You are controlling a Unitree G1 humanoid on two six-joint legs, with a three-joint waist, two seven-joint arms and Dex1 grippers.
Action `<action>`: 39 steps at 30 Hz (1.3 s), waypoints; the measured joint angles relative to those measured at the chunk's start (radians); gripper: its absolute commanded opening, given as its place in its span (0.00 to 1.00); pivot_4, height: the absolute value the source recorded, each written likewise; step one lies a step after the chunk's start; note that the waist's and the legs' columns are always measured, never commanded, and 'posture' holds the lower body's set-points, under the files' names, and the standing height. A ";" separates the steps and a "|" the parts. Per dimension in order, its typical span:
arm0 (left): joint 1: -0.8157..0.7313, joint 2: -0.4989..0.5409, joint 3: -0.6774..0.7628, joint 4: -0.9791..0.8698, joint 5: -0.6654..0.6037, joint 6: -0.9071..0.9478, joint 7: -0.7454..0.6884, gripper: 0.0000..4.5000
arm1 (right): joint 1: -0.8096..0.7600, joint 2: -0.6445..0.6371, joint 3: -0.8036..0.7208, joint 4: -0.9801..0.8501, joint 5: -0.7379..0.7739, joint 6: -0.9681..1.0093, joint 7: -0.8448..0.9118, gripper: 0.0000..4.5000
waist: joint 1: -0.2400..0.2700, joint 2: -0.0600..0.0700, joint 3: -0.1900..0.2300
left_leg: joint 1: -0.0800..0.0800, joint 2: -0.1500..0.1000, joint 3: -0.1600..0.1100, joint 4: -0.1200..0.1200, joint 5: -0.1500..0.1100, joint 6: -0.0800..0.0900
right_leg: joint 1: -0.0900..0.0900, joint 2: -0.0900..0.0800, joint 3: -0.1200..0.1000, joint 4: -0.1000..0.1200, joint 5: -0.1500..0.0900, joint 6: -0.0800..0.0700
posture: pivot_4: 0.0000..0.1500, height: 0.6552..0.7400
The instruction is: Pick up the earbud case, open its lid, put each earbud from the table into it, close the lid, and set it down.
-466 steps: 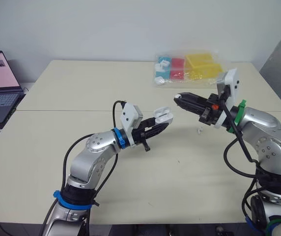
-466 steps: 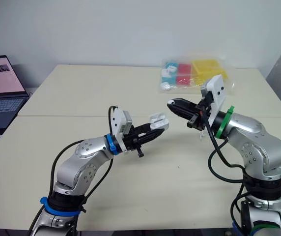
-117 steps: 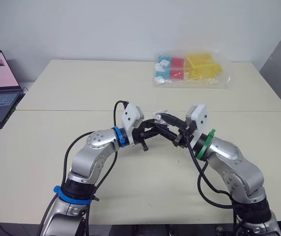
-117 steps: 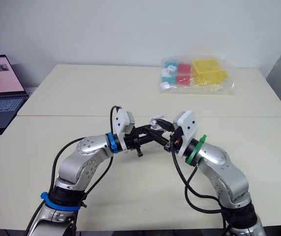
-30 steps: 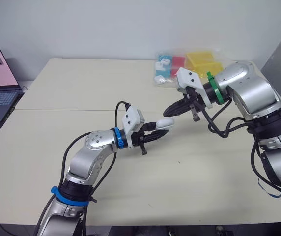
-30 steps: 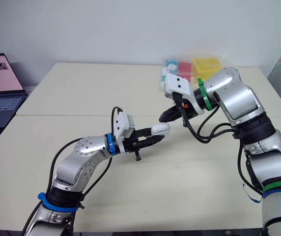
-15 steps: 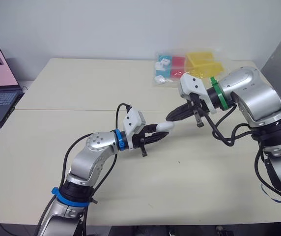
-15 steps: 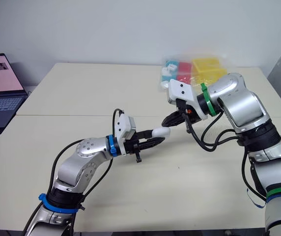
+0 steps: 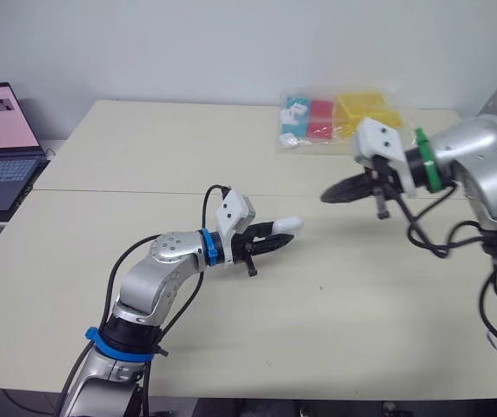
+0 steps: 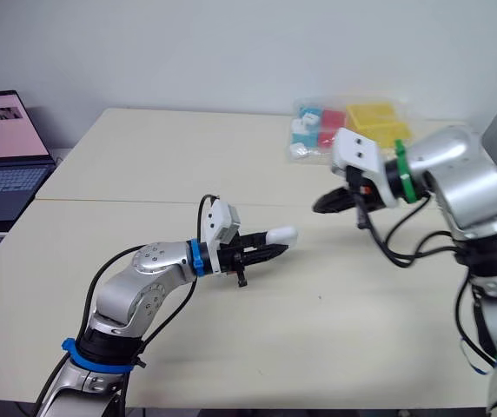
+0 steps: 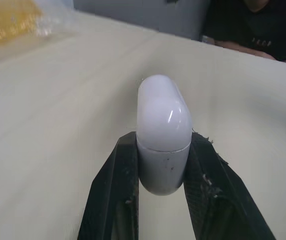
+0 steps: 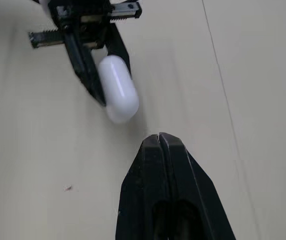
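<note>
My left gripper (image 9: 268, 241) is clamped on the lower half of the earbud case (image 11: 163, 125), lid shut, holding it just above the bench (image 9: 231, 330) near the middle. The case's long axis runs straight out from that gripper, with the rounded lid end pointing toward my right gripper (image 9: 328, 197), which is pinched closed on nothing, well apart to the right. Setting down looks like what's left, so the left arm lowers. The bag of coloured blocks (image 9: 340, 117) and the laptop (image 9: 1, 148) sit well away from that spot.
</note>
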 measured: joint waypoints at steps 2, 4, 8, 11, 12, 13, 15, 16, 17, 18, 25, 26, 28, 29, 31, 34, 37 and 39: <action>-0.031 -0.006 -0.020 0.010 -0.029 0.098 -0.004 0.18 | 0.097 -0.061 -0.047 -0.109 0.048 0.049 0.002 0.00 | 0.002 0.000 0.000 | 0.000 0.000 -0.001 0.000 0.000 0.000 | 0.000 0.000 -0.001 0.000 0.000 0.000 | 1.00 1.00; -0.062 -0.021 -0.037 0.032 -0.040 0.168 0.005 0.18 | 0.186 -0.103 -0.092 -0.201 0.089 0.085 -0.004 0.00 | 0.001 0.000 0.000 | 0.001 0.000 -0.001 0.000 0.000 0.000 | 0.001 0.000 -0.001 0.001 0.000 0.000 | 1.00 1.00; -0.106 -0.069 -0.084 0.137 -0.019 0.249 0.050 0.18 | 0.379 -0.167 -0.160 -0.325 0.098 0.092 -0.073 0.00 | -0.003 0.000 0.000 | 0.004 0.000 -0.001 0.001 0.000 0.000 | 0.004 0.001 -0.001 0.002 0.000 0.001 | 1.00 1.00; -0.111 -0.108 -0.092 0.204 -0.014 0.295 0.077 0.18 | 0.448 -0.172 -0.179 -0.351 0.099 0.091 -0.124 0.00 | -0.010 0.000 0.000 | 0.006 0.000 0.001 0.001 0.000 0.000 | 0.004 0.002 0.001 0.004 0.000 0.001 | 1.00 1.00; -0.113 -0.119 -0.091 0.219 -0.016 0.313 0.083 0.18 | 0.458 -0.173 -0.186 -0.359 0.100 0.091 -0.138 0.00 | -0.011 0.000 0.000 | 0.006 0.001 0.000 0.001 0.000 0.000 | 0.004 0.003 0.001 0.004 0.000 0.001 | 1.00 1.00; -0.116 -0.134 -0.084 0.238 -0.023 0.338 0.095 0.18 | 0.469 -0.174 -0.197 -0.370 0.102 0.093 -0.151 0.00 | -0.010 0.000 0.000 | 0.006 0.001 0.000 0.001 0.001 0.000 | 0.004 0.003 0.001 0.004 0.000 0.001 | 1.00 1.00; -0.126 -0.154 -0.065 0.265 -0.040 0.386 0.105 0.18 | 0.484 -0.174 -0.221 -0.395 0.115 0.097 -0.169 0.00 | -0.009 0.000 0.000 | 0.006 0.001 0.000 0.001 0.001 0.000 | 0.004 0.004 0.001 0.004 0.000 0.001 | 1.00 1.00; -0.135 -0.156 -0.059 0.273 -0.047 0.404 0.109 0.18 | 0.488 -0.174 -0.226 -0.405 0.125 0.099 -0.178 0.00 | -0.009 0.000 0.000 | 0.006 0.001 0.000 0.001 0.001 0.000 | 0.004 0.004 0.001 0.004 0.000 0.001 | 1.00 1.00; -0.143 -0.158 -0.053 0.279 -0.049 0.421 0.113 0.18 | 0.490 -0.171 -0.228 -0.413 0.137 0.099 -0.187 0.00 | -0.009 0.000 0.000 | 0.006 0.001 0.000 0.001 0.001 0.000 | 0.004 0.004 0.001 0.004 0.000 0.001 | 1.00 1.00; -0.147 -0.161 -0.046 0.282 -0.050 0.435 0.116 0.18 | 0.490 -0.166 -0.229 -0.419 0.143 0.099 -0.197 0.00 | -0.010 0.000 0.000 | 0.006 0.001 0.000 0.001 0.001 0.000 | 0.004 0.004 0.001 0.004 0.000 0.001 | 1.00 1.00; -0.154 -0.181 -0.001 0.308 -0.071 0.496 0.138 0.38 | 0.486 -0.154 -0.229 -0.418 0.166 0.089 -0.236 0.00 | -0.008 0.000 0.000 | 0.006 0.001 0.000 0.001 0.001 0.000 | 0.004 0.003 0.002 0.004 0.000 0.001 | 1.00 1.00; -0.155 -0.181 0.003 0.312 -0.071 0.498 0.142 0.44 | 0.486 -0.155 -0.228 -0.418 0.168 0.089 -0.237 0.00 | -0.008 0.000 0.000 | 0.006 0.001 0.000 0.001 0.001 0.000 | 0.004 0.003 0.002 0.004 0.000 0.001 | 1.00 1.00; -0.160 -0.182 0.008 0.316 -0.076 0.502 0.141 0.57 | 0.484 -0.155 -0.226 -0.416 0.170 0.087 -0.237 0.00 | -0.008 0.000 0.000 | 0.006 0.001 0.000 0.001 0.001 -0.001 | 0.004 0.003 0.002 0.004 0.000 0.001 | 1.00 1.00; -0.163 -0.183 0.011 0.318 -0.081 0.504 0.140 0.63 | 0.482 -0.155 -0.225 -0.416 0.173 0.085 -0.238 0.00 | -0.008 0.000 0.000 | 0.006 0.001 0.000 0.001 0.001 -0.001 | 0.004 0.003 0.002 0.004 0.000 0.001 | 1.00 1.00; -0.166 -0.183 0.015 0.318 -0.089 0.506 0.136 0.77 | 0.475 -0.155 -0.218 -0.412 0.176 0.080 -0.238 0.00 | -0.008 0.000 0.000 | 0.007 0.001 0.000 0.001 0.002 -0.001 | 0.005 0.003 0.002 0.004 0.000 0.001 | 1.00 1.00; -0.172 -0.167 0.012 0.316 -0.095 0.503 0.119 0.96 | 0.461 -0.155 -0.216 -0.403 0.177 0.075 -0.238 0.00 | -0.009 0.000 0.000 | 0.010 0.001 0.000 0.001 0.002 -0.001 | 0.008 0.003 0.002 0.004 0.000 0.001 | 1.00 1.00; -0.177 -0.122 0.006 0.304 -0.098 0.496 0.102 1.00 | 0.461 -0.158 -0.216 -0.392 0.177 0.071 -0.237 0.00 | -0.012 0.000 0.000 | 0.012 0.002 0.001 0.001 0.002 -0.001 | 0.008 0.005 0.004 0.004 0.000 0.001 | 1.00 1.00; -0.179 -0.083 0.002 0.299 -0.097 0.495 0.093 1.00 | 0.461 -0.161 -0.216 -0.386 0.177 0.069 -0.235 0.00 | -0.015 0.000 0.000 | 0.014 0.002 0.001 0.001 0.002 -0.001 | 0.008 0.006 0.005 0.004 0.000 0.001 | 1.00 1.00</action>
